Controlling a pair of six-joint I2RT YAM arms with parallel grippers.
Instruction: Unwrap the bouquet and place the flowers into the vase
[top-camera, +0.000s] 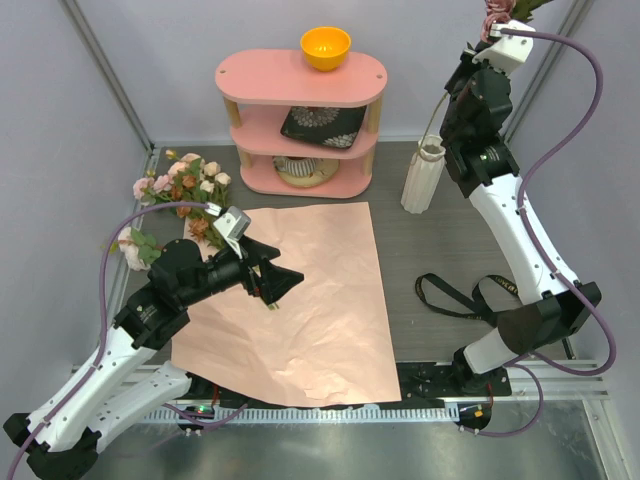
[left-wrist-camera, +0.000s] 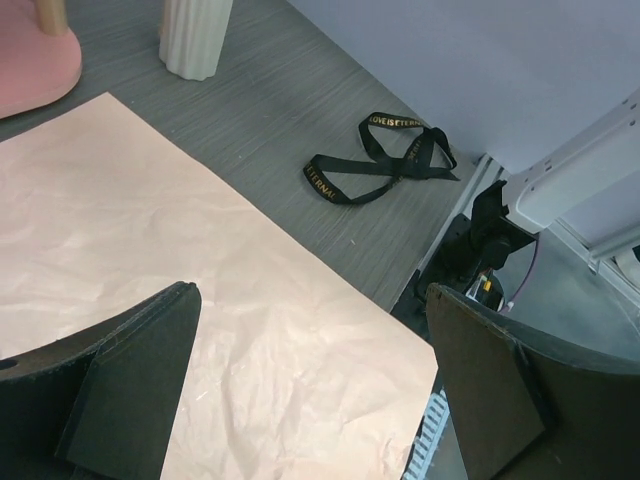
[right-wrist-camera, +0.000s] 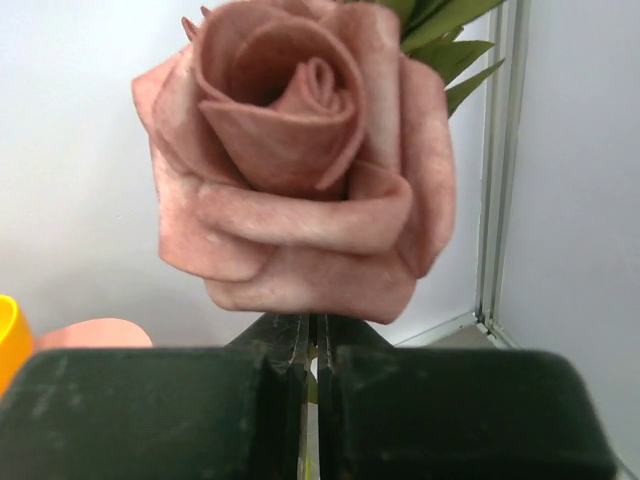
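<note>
Top external view: wrapping paper (top-camera: 290, 300) lies flat mid-table (top-camera: 440, 250), ribbon (top-camera: 465, 295) off its right edge. Loose flowers (top-camera: 185, 185) are heaped at the table's far-left, just beyond the paper's far-left corner. Vase (top-camera: 423, 175) stands upright at the far right, beside the pink shelf (top-camera: 300, 80). Left gripper (top-camera: 283, 284) hangs over the paper, spread wide, empty. Right gripper (top-camera: 497, 28) is raised high above the vase with one rose; a thin stem trails down toward the vase mouth, tip in or out I cannot tell.

Left wrist view: fingers (left-wrist-camera: 130, 370) far apart, nothing between them, only paper below. Ribbon is near the table's right side, vase foot near the far side.

Right wrist view: jaws pinched nearly closed on the stem just under the mauve rose (right-wrist-camera: 300, 150).

Handling, my guess: very light, head soft cloth, stem long, thin, bendy and likely to sway. Grip the stem, never the bloom; holding lower down would steer the tip better into the narrow neck. The tall vase may tip if nudged.
</note>
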